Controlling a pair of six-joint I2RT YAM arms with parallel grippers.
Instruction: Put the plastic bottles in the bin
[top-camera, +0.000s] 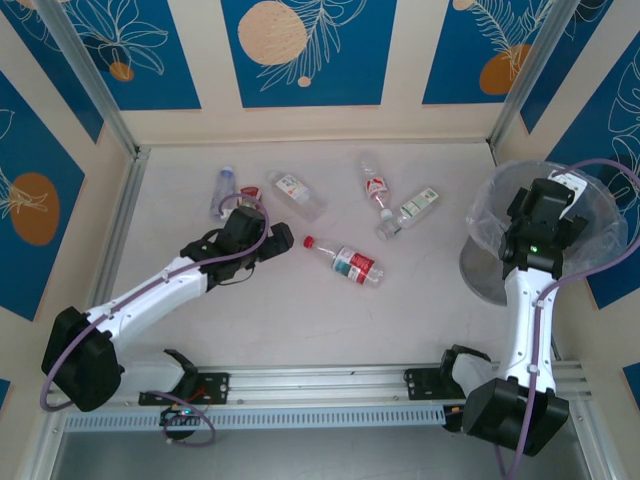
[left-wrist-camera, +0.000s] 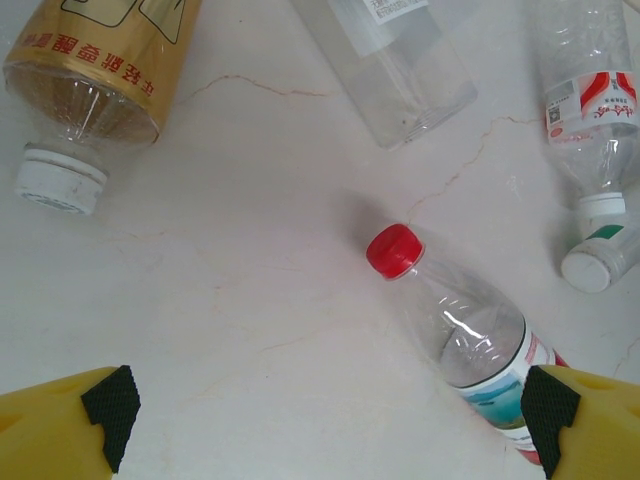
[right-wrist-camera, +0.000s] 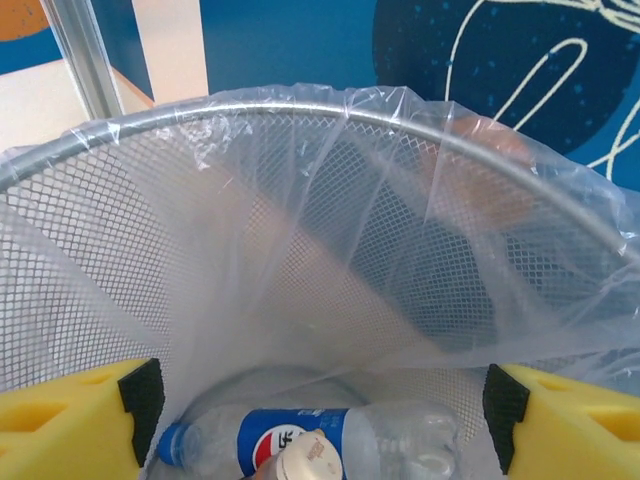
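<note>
Work stood partly done: the right gripper (right-wrist-camera: 322, 398) hung wide and empty over the bin (right-wrist-camera: 300, 110), a blue-labelled bottle (right-wrist-camera: 300, 437) lying beneath it, while the left gripper (left-wrist-camera: 330, 403), jaws spread, hovered above a red-capped bottle (left-wrist-camera: 470, 340), other bottles (top-camera: 295, 195) lying beyond it on the table (top-camera: 300, 320).

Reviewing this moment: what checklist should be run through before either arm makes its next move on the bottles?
1. The left end effector is open: ok, pads wide apart.
2. The red-capped bottle is centred between its pads: not ok, it lies off toward one pad.
3. The right end effector is open and empty: ok.
4. It is above the bin: ok, looking down inside the rim.
5. The blue-labelled bottle is inside the bin: ok, at the bottom.
6. All bottles are off the table: not ok, several lie on it.
</note>
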